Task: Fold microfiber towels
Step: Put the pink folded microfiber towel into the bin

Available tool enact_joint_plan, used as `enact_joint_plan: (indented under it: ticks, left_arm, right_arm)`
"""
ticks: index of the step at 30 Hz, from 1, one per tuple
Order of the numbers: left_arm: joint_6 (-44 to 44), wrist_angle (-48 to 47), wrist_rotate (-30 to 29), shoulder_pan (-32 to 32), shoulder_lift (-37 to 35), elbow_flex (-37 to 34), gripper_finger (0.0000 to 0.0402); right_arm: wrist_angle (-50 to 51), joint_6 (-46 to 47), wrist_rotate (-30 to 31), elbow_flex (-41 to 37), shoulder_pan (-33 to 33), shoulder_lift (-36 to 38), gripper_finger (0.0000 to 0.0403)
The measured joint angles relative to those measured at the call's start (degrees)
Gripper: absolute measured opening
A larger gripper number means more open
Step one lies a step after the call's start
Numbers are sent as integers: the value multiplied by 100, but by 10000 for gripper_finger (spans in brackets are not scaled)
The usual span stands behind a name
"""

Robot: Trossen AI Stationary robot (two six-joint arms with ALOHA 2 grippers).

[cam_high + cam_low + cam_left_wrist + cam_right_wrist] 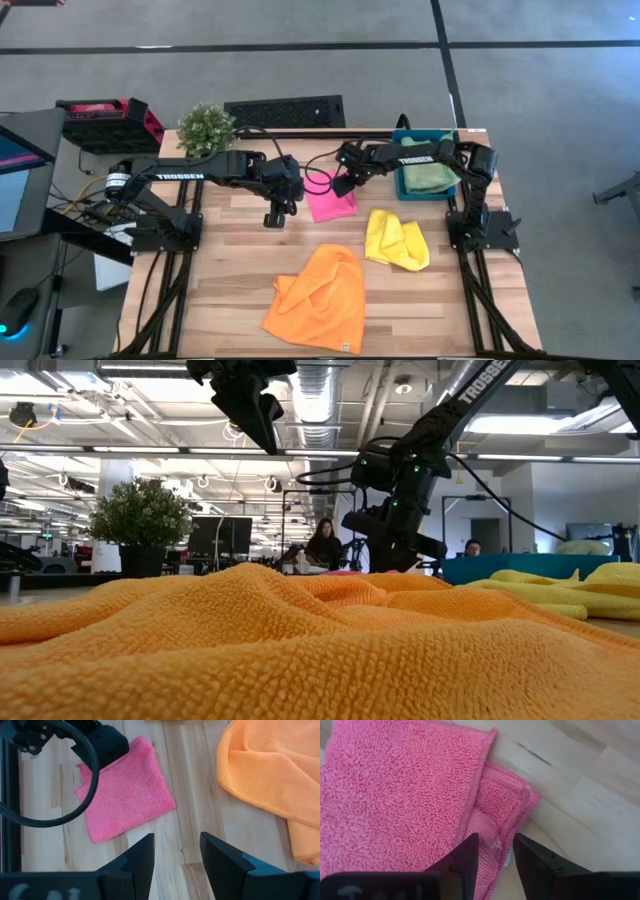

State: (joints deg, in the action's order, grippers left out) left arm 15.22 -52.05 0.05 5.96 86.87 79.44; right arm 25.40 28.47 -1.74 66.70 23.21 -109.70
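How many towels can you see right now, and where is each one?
4. Pink towel, folded, mid-table below the right gripper. Yellow towel, crumpled, right of centre. Orange towel, loose, at the front edge. Green towel in the teal bin; more could be hidden under it.

A light wooden table [230,270] of butcher-block planks carries a small potted plant [206,127] at its far left corner and a teal plastic bin [404,184] near its far right corner. A dark floor grate [284,110] lies on the grey floor just behind the table. A red and black case [108,122] sits left of the plant, off the table. A monitor [14,180] stands at the left edge. In the low view, a seated person [325,545] shows in the room beyond.
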Motion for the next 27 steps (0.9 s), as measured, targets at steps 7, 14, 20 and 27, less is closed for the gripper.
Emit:
enact_joint_plan:
  ticks: [7, 14, 20, 27]
  left_arm:
    - [0, -24, 2, 0, 0, 0, 151]
    - [0, -92, 2, 0, 2, 0, 151]
    - [0, -133, 0, 0, 2, 0, 151]
    - [0, -131, 0, 0, 2, 0, 151]
  right_arm:
    - [-105, -183, -101, 20, 10, -266, 132]
    - [-224, -773, 565, -9, -194, -131, 39]
    - [-121, -1008, 710, -13, -248, -86, 18]
    - [266, -1052, 961, -11, -246, -7, 10]
